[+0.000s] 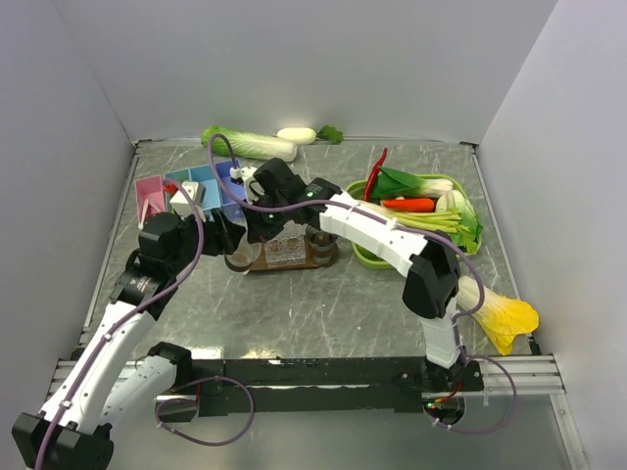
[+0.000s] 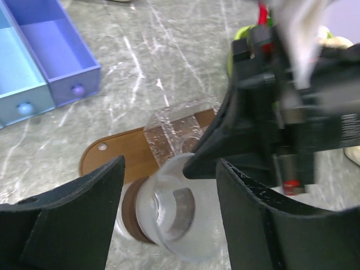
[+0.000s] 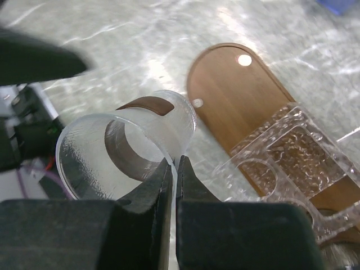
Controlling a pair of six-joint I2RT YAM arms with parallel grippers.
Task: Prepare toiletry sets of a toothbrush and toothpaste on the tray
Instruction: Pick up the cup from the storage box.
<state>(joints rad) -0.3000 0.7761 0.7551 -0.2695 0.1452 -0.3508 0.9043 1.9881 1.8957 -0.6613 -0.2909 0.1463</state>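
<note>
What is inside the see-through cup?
Nothing that I can see: the clear tumbler looks empty. A brown patch only shows through its wall. The right hand pinches its rim and hides a bit of the inside.

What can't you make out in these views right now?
- Top view: the arms hide part of the tray.
- Top view: what lies in the blue compartment box is too small to identify.
- Left wrist: the blurred right gripper blocks the tray's right end.
- Right wrist: its own fingers cover the clear tumbler's near wall.

The tumbler [image 2: 169, 222] and right claw [image 3: 174, 167] are in front of the left claw [image 2: 170, 174], jaws parted.
</note>
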